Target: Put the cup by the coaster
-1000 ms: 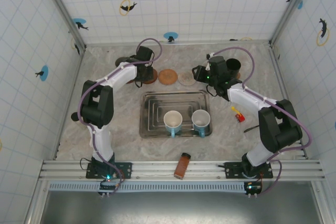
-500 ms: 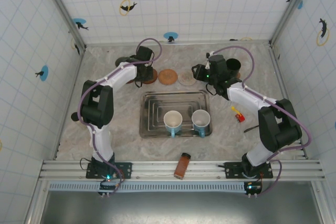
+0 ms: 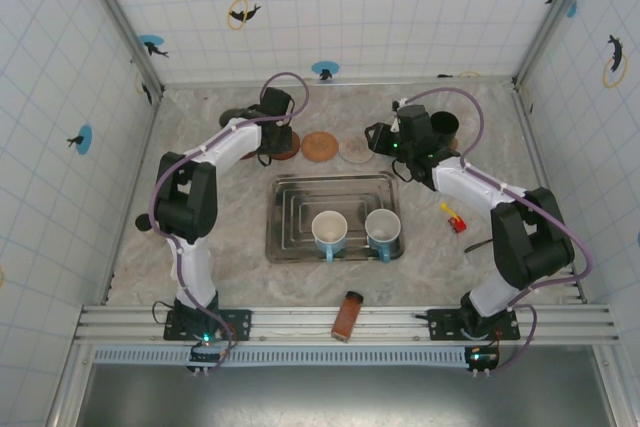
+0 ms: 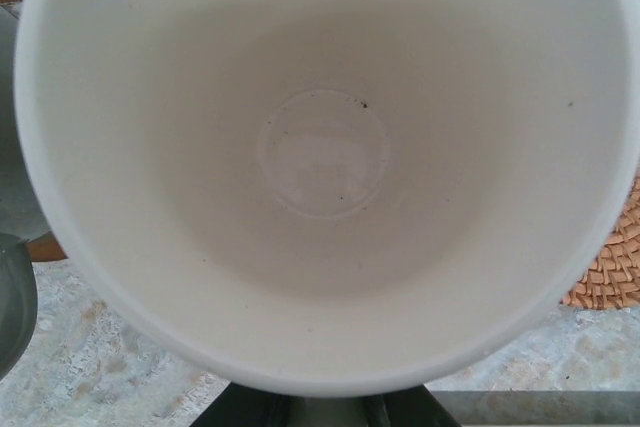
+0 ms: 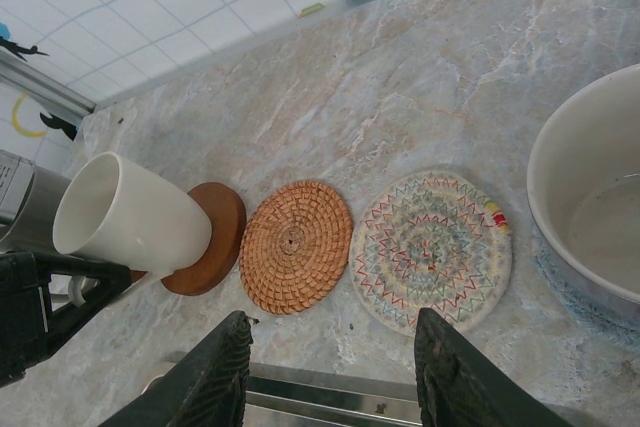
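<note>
A white cup (image 5: 130,217) leans tilted over a round brown wooden coaster (image 5: 215,232), its mouth turned toward my left wrist camera. Its pale inside (image 4: 320,147) takes up most of the left wrist view. My left gripper (image 3: 272,137) is shut on the cup at its near side, by the back left of the table. I cannot tell whether the cup's base touches the wooden coaster. To the right lie an orange woven coaster (image 5: 296,245) and a pale zigzag-patterned coaster (image 5: 432,249). My right gripper (image 5: 333,327) hangs open and empty just to the right of these two.
A metal tray (image 3: 280,187) in mid-table holds two blue-and-white mugs (image 3: 329,232) (image 3: 383,229). A grey bowl (image 5: 590,207) stands right of the coasters. A small red and yellow item (image 3: 454,217) lies right of the tray, a brown bottle (image 3: 348,315) at the near rail.
</note>
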